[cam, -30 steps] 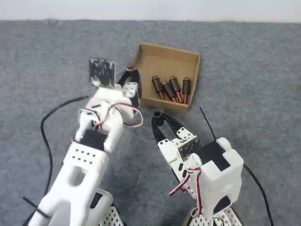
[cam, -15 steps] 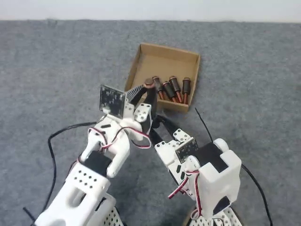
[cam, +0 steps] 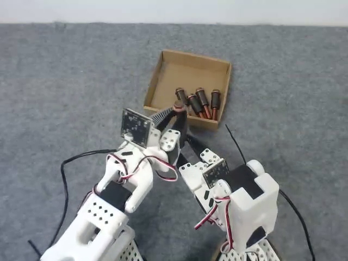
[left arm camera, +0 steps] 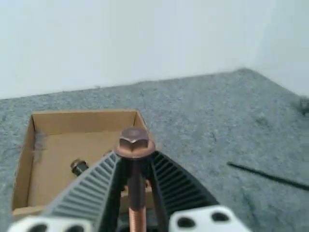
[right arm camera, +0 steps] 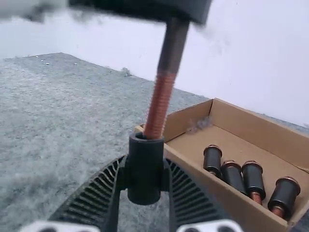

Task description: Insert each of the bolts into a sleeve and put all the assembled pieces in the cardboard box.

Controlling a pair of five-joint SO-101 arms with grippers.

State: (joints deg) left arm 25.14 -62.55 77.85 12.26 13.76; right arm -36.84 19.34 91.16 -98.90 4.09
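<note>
1 right gripper point(right arm camera: 145, 182), fingers closed on 1 black sleeve point(right arm camera: 144, 162), upright. 1 left gripper point(left arm camera: 135, 162), fingers clamped on 1 copper bolt point(left arm camera: 135, 144), threaded tip at the sleeve's mouth. Just beyond: 1 cardboard box point(cam: 190, 56) holding 4 assembled pieces point(cam: 196, 103) side by side. Grey carpet point(cam: 65, 70) beneath.

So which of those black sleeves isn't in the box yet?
The sleeve gripped upright in the right hand, a copper bolt at its top; the other four lie in the cardboard box.

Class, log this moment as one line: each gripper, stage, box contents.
left gripper: shut on bolt | right gripper: shut on sleeve | stage: bolt tip at sleeve mouth | box: four assembled pieces
</note>
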